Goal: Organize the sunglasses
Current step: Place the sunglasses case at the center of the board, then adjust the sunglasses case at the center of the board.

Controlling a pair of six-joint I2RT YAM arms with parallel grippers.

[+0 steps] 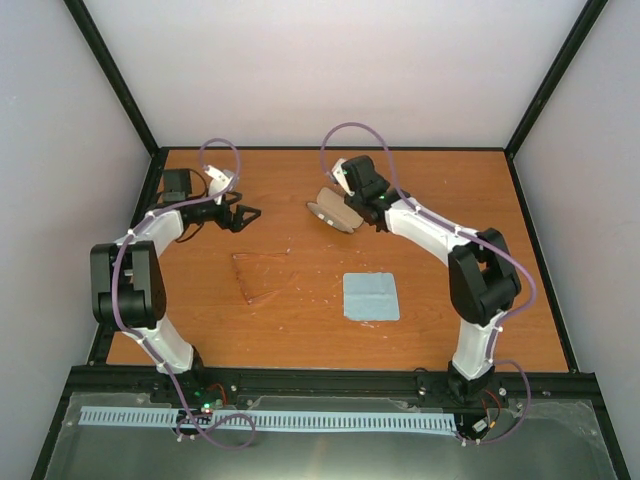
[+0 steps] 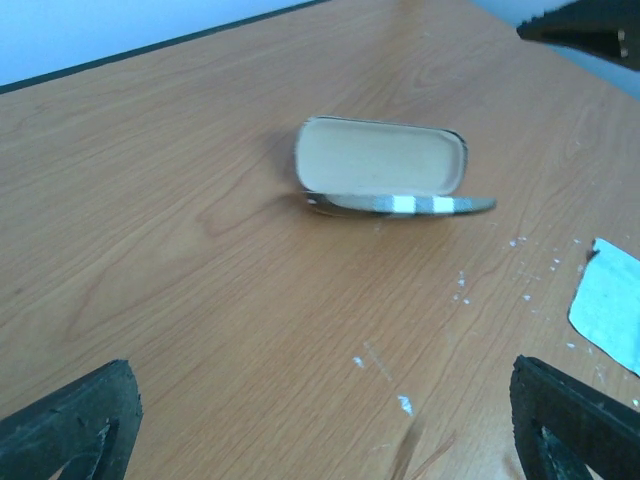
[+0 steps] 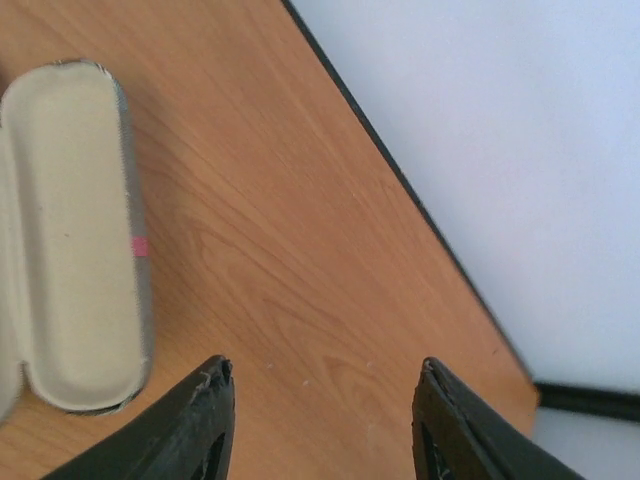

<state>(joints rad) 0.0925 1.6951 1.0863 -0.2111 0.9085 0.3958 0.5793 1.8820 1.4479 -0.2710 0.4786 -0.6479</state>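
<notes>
Fingers (image 2: 75, 420) of the left gripper (image 1: 245, 214) are standing spread, gripping nothing. The right gripper (image 3: 325, 380) is only about half open and empty. On the table (image 1: 450, 200), the cloth (image 1: 371, 296) is lying flat at 5 o'clock of centre. The case (image 1: 335, 211) is sitting open at 12 o'clock, with the right gripper hovering just beside it. The sunglasses (image 1: 258, 256) are lying at 9 o'clock, faint against the wood and apart from both grippers.

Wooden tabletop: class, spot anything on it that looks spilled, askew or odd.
Small white flecks lie scattered on the wooden tabletop between the open striped grey-and-brown case and the light blue-grey cloth square, like spilled crumbs.
</notes>
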